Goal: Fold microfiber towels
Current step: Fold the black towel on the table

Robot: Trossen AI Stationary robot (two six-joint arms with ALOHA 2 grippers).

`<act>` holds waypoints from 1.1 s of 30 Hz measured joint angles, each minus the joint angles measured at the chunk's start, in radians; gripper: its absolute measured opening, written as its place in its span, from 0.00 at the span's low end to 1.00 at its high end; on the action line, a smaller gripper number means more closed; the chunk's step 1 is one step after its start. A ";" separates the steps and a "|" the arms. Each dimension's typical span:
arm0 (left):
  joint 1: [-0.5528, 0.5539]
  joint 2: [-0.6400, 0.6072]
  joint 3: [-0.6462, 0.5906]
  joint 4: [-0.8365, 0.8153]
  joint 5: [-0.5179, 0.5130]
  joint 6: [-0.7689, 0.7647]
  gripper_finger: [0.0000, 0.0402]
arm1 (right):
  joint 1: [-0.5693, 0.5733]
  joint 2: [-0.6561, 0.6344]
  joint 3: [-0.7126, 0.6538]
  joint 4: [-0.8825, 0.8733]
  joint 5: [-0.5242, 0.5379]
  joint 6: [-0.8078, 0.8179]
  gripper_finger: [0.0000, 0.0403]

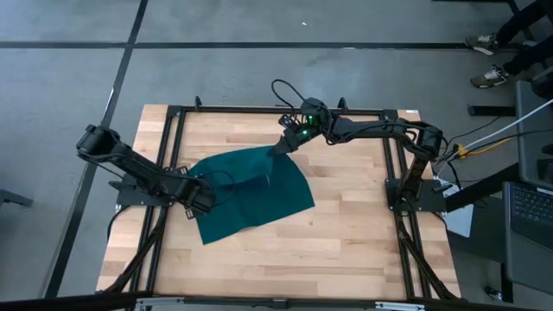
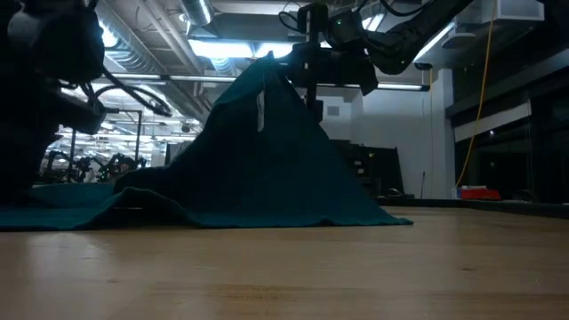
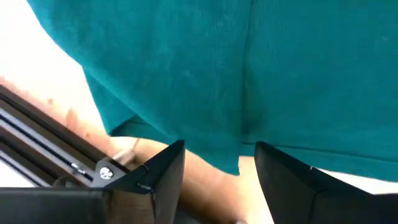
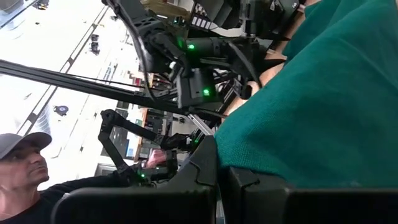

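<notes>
The dark teal towel (image 1: 251,194) lies left of the table's middle, its near part flat on the wood. Its far part is drawn up into a tent (image 2: 267,151) with a small white tag (image 2: 260,111) hanging near the peak. My right gripper (image 1: 282,147) is shut on the towel's far corner, above the table. My left gripper (image 1: 206,197) is open at the towel's left edge. Its two fingers (image 3: 165,174) stand on either side of a bit of that edge (image 3: 239,163), low over the wood; I cannot tell whether they touch it. My right gripper pinches the towel's far corner (image 4: 249,158) between its two fingers, coming from the table's far right side and slanting down. The corner is lifted clear. The cloth slopes down from the fingers, fairly taut, to the part that lies on the table (image 2: 222,213).
Black frame rails (image 1: 173,147) run along the table's left, far and right sides. Bare wood (image 1: 346,250) lies near and right of the towel. A person (image 4: 25,162) shows beyond the table. A laptop (image 1: 527,216) stands off the table's right side.
</notes>
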 joint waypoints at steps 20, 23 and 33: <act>0.008 -0.005 0.011 -0.105 -0.017 -0.035 0.01 | -0.016 0.000 0.000 0.014 -0.013 0.010 0.00; 0.008 -0.018 0.055 -0.125 -0.017 -0.035 0.01 | -0.016 0.000 0.000 0.036 -0.014 0.023 0.00; 0.045 -0.022 0.075 -0.143 0.003 0.018 0.01 | -0.023 0.000 0.000 0.067 -0.048 0.027 0.00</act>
